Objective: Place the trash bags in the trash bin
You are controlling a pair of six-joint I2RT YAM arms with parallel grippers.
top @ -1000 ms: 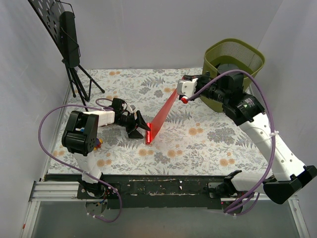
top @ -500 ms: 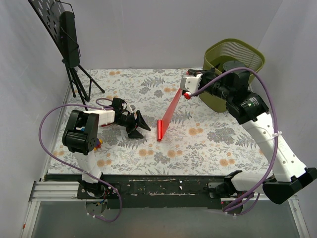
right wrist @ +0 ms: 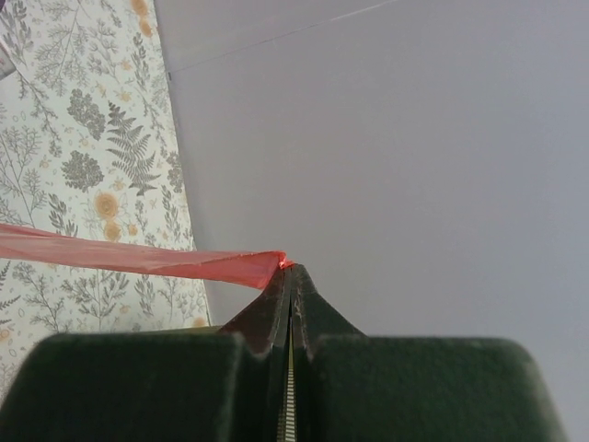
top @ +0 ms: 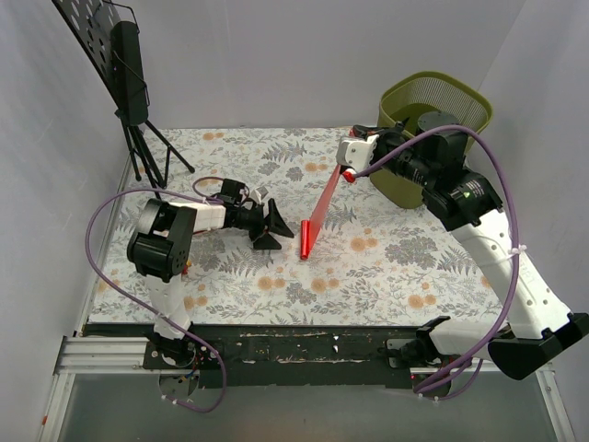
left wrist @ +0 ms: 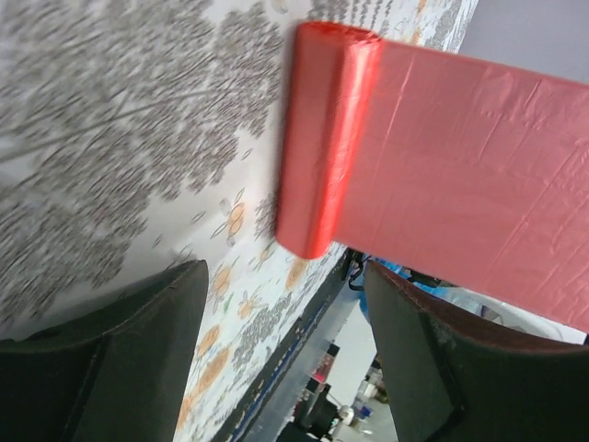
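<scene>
Risk: trash bag (top: pixel 317 214) hangs as a slanted strip at frame centre, its top corner pinched in the fully closed right gripper (top: pixel 349 173), its rolled end low beside the wide-open, empty left gripper (top: pixel 279 226). The thin pinch may slip, or the trailing roll may snag the rim of the trash bin (top: pixel 465 99), upper right.

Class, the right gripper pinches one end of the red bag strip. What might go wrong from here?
1. The right gripper pinches only the tip of the bag, so the thin plastic may slip out.
2. The roll at its low end sits outside the open left gripper; pulling may just unroll more.
3. The long strip may drape over the bin rim.
</scene>
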